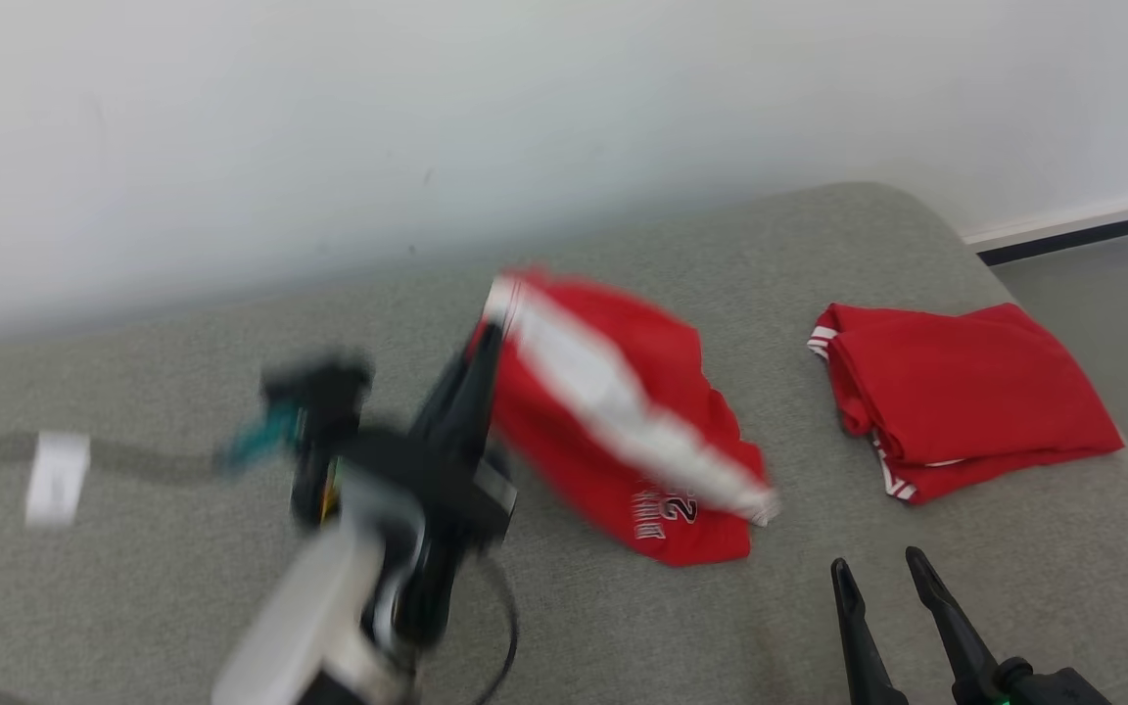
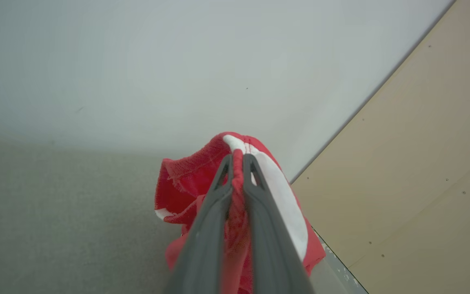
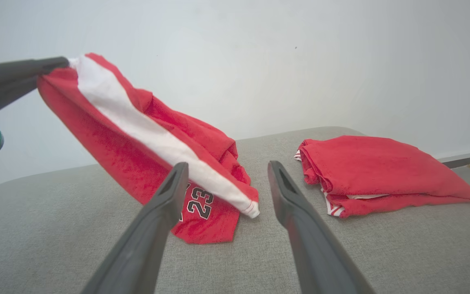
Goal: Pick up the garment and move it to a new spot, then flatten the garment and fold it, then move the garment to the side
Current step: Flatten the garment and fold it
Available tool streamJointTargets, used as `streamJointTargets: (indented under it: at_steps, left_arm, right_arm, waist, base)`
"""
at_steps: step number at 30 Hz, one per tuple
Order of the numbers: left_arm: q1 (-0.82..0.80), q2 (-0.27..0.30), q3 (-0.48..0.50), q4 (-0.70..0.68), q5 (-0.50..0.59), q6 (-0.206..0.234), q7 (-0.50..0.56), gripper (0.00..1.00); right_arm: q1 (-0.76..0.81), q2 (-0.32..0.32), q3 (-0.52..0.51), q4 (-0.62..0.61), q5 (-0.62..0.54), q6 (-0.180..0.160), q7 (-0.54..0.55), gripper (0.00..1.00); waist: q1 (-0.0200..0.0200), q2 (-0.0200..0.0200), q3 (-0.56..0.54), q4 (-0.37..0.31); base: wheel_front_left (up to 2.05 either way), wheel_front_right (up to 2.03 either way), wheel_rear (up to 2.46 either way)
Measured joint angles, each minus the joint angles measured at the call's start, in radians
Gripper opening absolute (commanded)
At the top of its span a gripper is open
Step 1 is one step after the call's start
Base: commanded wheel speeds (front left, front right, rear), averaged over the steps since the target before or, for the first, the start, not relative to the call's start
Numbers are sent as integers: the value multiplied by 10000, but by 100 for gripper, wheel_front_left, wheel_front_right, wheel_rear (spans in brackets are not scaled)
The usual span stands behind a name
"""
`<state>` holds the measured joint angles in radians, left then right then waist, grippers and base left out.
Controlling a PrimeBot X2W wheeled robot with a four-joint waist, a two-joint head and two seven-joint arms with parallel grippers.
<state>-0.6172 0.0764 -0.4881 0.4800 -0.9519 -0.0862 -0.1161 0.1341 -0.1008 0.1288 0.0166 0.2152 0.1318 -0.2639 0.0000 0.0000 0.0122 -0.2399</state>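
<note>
Between left pincer (image 2: 238,157) jaws: red garment (image 1: 613,431) edge, lower end on sofa (image 1: 623,627).

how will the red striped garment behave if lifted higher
Probably floppy: the red fabric garment with a white stripe sags from the left gripper down to the grey cushion. Likely light: a pinch on one edge holds it up. Its low end may drag.
</note>
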Motion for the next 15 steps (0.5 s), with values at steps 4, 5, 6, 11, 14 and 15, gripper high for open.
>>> streamJointTargets:
  at_steps: [4,5,6,11,14,15]
  left_arm:
    - [2045,65,581,284,-422,50,-1112,0]
    - [2353,61,836,295,-525,4,-1254,0]
    - [2639,56,1108,270,-543,-27,-1346,0]
    - [4000,-136,2876,-520,-384,-288,-1436,0]
    - [4914,-194,3860,-1139,13,-372,-1453,3]
    - [5175,-213,4004,-1250,128,-374,-1453,20]
  right_arm:
    - [-1,19,-46,-40,-12,0,0,100]
    - [0,13,-33,-38,-31,0,-2,100]
    - [1,12,-33,-38,-33,0,0,100]
    - [12,-46,-40,-21,-36,0,0,100]
    - [89,-105,-35,21,-36,0,0,100]
    - [107,-150,8,58,-36,0,0,100]
  waist:
    - [0,1,167,256]
    - [0,0,200,327]
    - [0,0,229,398]
    - [0,1,274,761]
    - [0,0,214,947]
    - [0,0,187,1009]
  base:
    - [0,0,0]
    - [0,0,0]
    - [0,0,0]
    - [0,0,0]
    - [0,0,0]
    - [0,0,0]
